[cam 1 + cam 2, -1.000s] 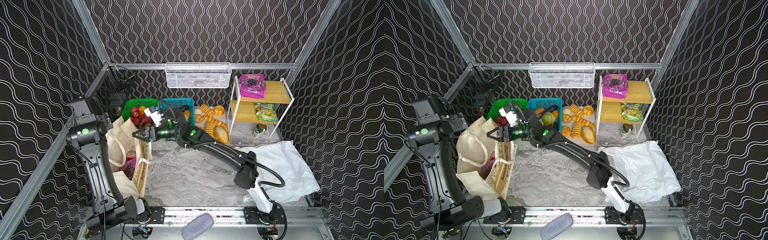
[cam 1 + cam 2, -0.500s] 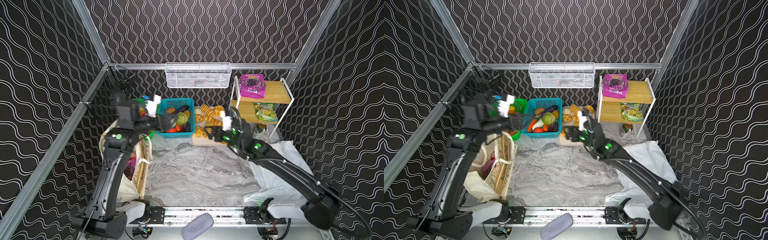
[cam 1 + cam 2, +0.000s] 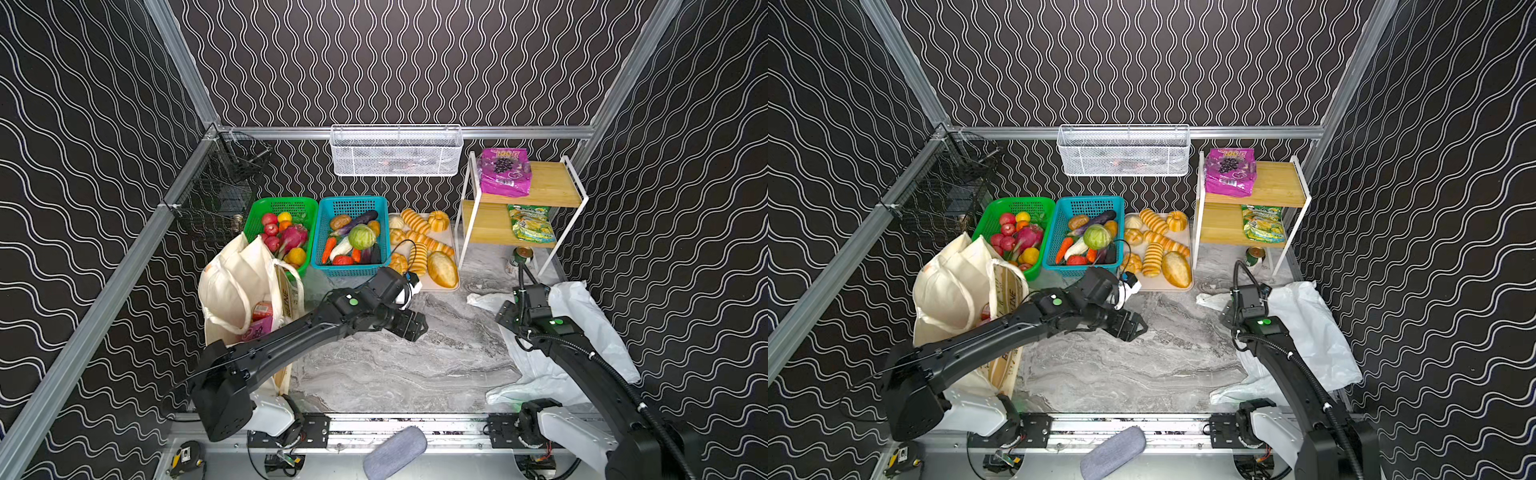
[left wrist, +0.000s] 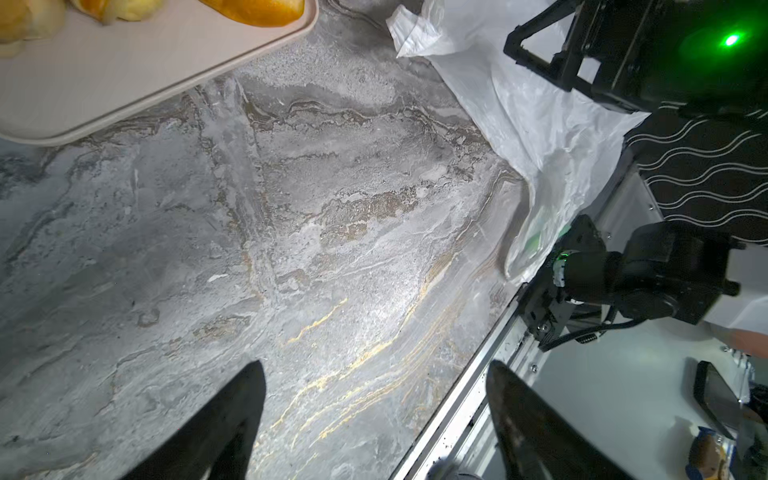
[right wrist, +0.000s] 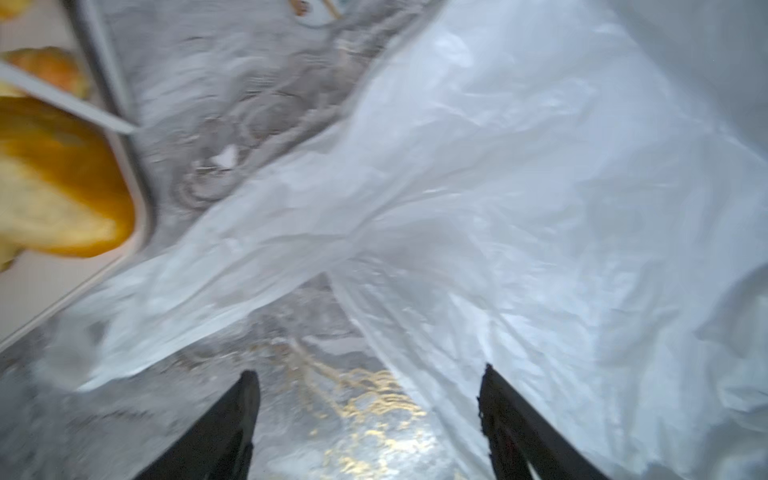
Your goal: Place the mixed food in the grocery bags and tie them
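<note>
My left pincer (image 4: 374, 368) hung apart and empty above the bare desk (image 4: 291, 208). My right pincer (image 5: 368, 372) gaped, empty, at the white plastic bag's (image 5: 540, 208) edge. The cabbage (image 3: 361, 237) lay in the teal basket (image 3: 351, 272), and the canvas tote (image 3: 232, 286) stood at the desk's left.

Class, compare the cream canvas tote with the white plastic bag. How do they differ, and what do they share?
The canvas tote stands upright, mouth open; the plastic bag lies flat and crumpled. The canvas tote shows a purple packet inside; the plastic bag looks empty. The canvas tote is cream cloth with lettering; the plastic bag is thin, plain white. Neither is tied.
</note>
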`<state>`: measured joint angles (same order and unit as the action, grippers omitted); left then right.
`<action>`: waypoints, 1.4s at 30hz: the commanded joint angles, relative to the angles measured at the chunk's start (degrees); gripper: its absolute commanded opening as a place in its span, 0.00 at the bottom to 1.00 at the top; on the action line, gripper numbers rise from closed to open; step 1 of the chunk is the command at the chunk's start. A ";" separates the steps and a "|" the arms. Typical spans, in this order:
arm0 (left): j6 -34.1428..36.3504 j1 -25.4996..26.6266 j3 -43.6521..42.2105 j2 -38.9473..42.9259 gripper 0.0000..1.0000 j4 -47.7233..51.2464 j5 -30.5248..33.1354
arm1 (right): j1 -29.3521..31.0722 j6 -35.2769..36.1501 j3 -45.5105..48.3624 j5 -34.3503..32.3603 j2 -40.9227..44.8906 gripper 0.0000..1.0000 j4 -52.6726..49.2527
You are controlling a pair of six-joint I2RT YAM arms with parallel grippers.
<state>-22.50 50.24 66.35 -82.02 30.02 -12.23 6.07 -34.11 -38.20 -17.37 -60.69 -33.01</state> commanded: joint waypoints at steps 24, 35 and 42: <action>3.74 0.47 2.05 1.80 0.87 6.21 15.42 | -9.84 9.30 -5.24 0.75 -22.88 0.62 5.92; 3.61 0.47 2.27 3.19 0.87 7.34 17.21 | -9.93 11.26 -7.51 -2.86 -23.95 0.05 6.38; 3.89 0.43 1.62 4.66 0.87 7.19 18.55 | -9.26 10.88 -9.04 4.75 -15.35 0.00 2.02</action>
<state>-19.16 50.70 68.29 -77.84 37.41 5.39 -3.66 -22.92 -45.95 -17.32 -78.56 -28.21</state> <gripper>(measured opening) 0.873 0.047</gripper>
